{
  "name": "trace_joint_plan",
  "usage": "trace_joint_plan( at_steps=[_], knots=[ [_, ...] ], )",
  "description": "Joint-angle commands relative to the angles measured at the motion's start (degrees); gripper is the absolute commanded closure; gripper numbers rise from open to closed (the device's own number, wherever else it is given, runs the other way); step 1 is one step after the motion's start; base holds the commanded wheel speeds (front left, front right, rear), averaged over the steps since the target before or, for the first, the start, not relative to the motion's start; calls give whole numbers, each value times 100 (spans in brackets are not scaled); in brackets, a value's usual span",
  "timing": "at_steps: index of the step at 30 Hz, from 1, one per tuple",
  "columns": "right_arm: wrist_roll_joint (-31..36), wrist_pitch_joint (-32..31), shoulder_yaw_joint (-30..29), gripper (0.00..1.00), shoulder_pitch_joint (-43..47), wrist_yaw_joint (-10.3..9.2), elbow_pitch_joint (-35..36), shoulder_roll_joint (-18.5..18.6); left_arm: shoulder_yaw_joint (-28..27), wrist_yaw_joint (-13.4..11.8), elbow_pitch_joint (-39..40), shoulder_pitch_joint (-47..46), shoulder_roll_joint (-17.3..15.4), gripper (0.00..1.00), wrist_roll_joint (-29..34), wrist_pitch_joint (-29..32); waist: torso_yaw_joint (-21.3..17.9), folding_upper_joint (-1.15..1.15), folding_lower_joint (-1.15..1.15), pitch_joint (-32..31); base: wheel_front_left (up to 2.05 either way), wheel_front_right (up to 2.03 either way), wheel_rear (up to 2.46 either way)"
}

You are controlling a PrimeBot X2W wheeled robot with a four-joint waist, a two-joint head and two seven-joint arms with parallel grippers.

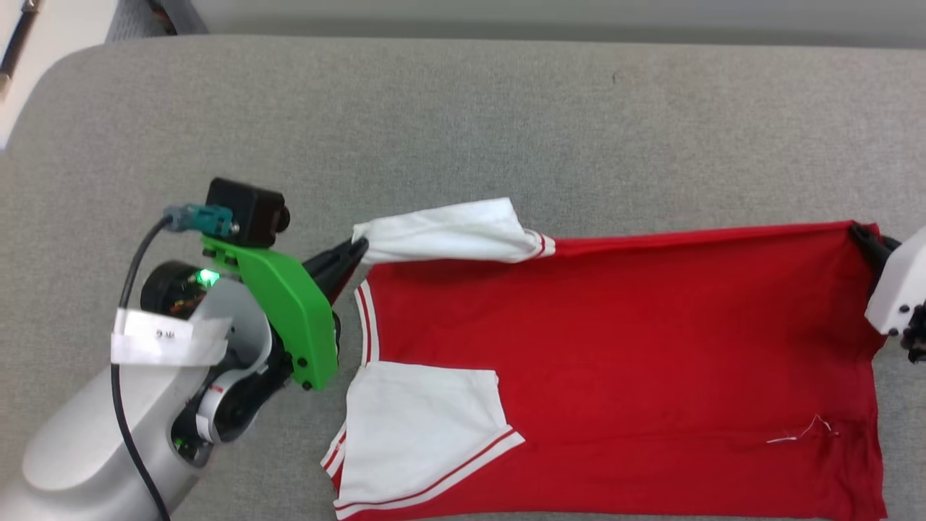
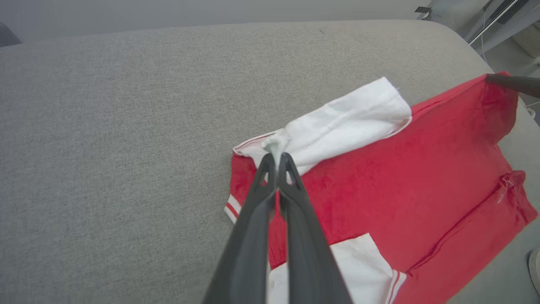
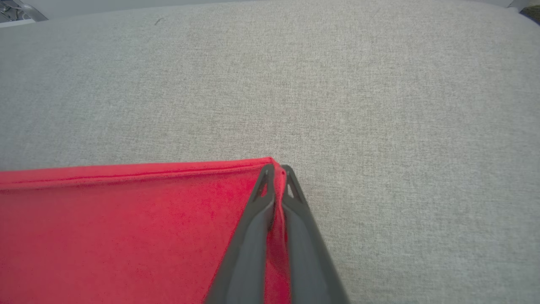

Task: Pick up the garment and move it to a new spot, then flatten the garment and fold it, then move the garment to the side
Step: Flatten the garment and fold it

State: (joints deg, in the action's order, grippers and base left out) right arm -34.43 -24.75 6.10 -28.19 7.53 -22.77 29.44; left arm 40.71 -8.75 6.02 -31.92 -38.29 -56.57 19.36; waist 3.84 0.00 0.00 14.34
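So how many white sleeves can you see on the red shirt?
2: the far sleeve, pinched by the left tool, and the near sleeve, lying flat closer to the robot.

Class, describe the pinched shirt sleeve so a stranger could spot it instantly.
On the grey cushioned surface lies a red garment with two white sleeves at its left end. The one meant is the far sleeve, bunched at its tip in the shut left tool; the near sleeve lies flat and untouched.
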Motion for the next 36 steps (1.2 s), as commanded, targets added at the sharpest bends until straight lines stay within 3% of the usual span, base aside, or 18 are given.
trace_joint_plan(
  at_steps=[1,15,27,36],
  knots=[
    [-96,111,17,100,179,-4,101,26,-2,-51,37,191,-71,100,-71,-49,31,0,0,-236,0,0,0],
    [-816,535,-30,100,1681,-4,604,191,298,-286,342,1393,-235,100,-319,-136,103,0,0,-640,0,0,0],
    [-850,12,155,100,2542,-4,942,454,846,-313,37,1907,-286,100,-130,45,37,0,0,-809,0,0,0],
    [-554,-183,312,100,2754,-4,1043,583,1104,-292,-312,1909,-62,100,27,80,45,0,0,-763,0,0,0]
  ],
)
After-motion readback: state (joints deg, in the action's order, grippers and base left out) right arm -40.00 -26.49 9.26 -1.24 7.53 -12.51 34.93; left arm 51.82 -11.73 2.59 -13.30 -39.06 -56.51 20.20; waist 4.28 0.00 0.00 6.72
